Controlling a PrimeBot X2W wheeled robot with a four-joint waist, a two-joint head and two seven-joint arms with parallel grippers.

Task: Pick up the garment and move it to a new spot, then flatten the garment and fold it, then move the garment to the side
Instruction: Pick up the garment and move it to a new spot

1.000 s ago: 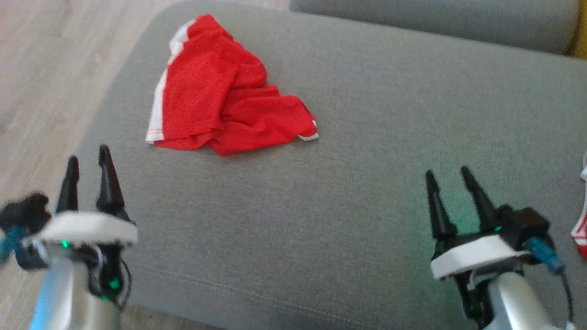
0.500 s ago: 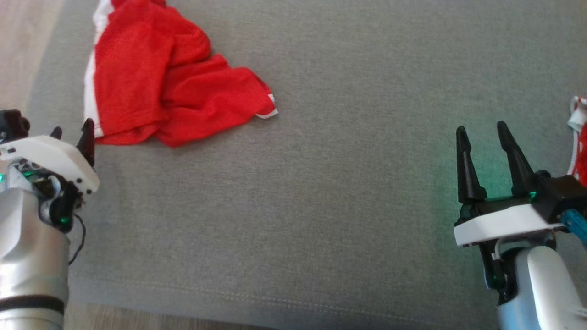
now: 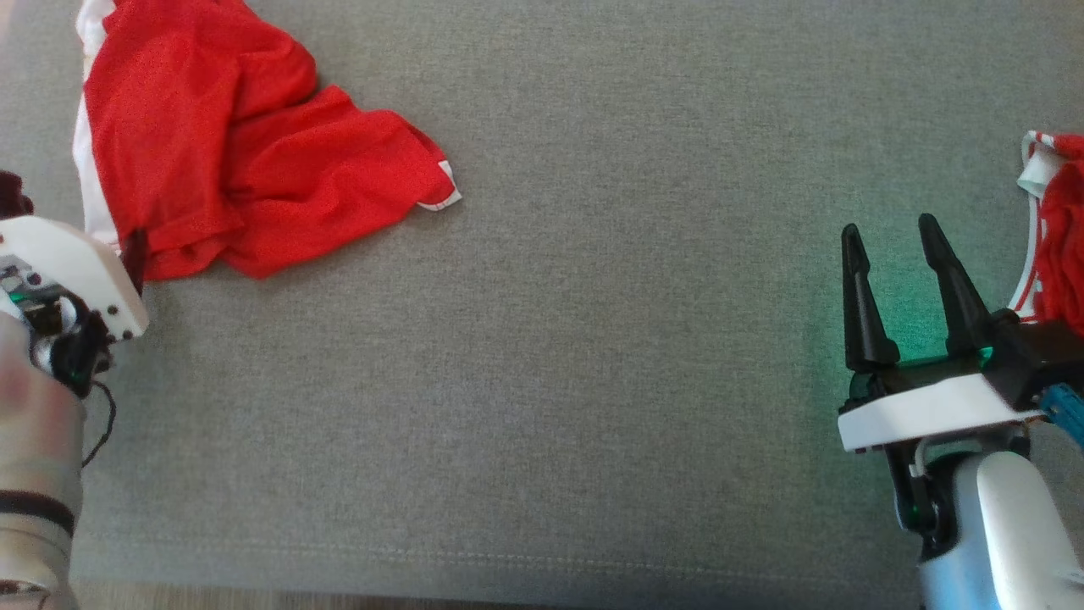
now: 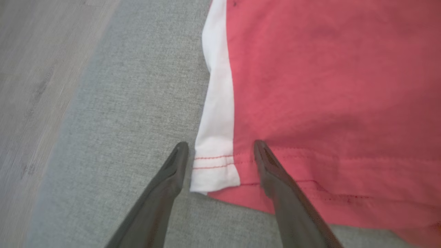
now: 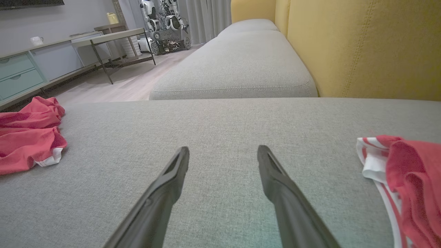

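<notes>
1. Grey sofa cushion (image 3: pixel 593 339) forms the work surface. Wood floor (image 4: pixel 34 69) lies beyond its left edge.
2. Garment (image 3: pixel 237 161): red with a white side stripe, crumpled, lying on the far left part of the cushion. One white-trimmed corner points right, toward the middle of the cushion.
3. Left gripper (image 4: pixel 220 146): released, jaws wide apart, nothing clamped. It is at the near left corner of the garment. In the left wrist view the white stripe and its stitched hem lie between the two fingers, and the right finger overlaps the red cloth. Contact with the cloth cannot be determined.
4. Right gripper (image 3: pixel 889 229): released, jaws wide apart, nothing held. It hovers over bare cushion at the near right, fingers pointing far, well apart from the garment.
5. Second garment (image 3: pixel 1059 229): red and white striped, bunched at the right edge of the cushion, just right of the right gripper.
6. Background, right wrist view: yellow backrest (image 5: pixel 361 48) on the right, another grey cushion beyond, table (image 5: pixel 113 34) and cabinet (image 5: pixel 20 72) on the far left.
</notes>
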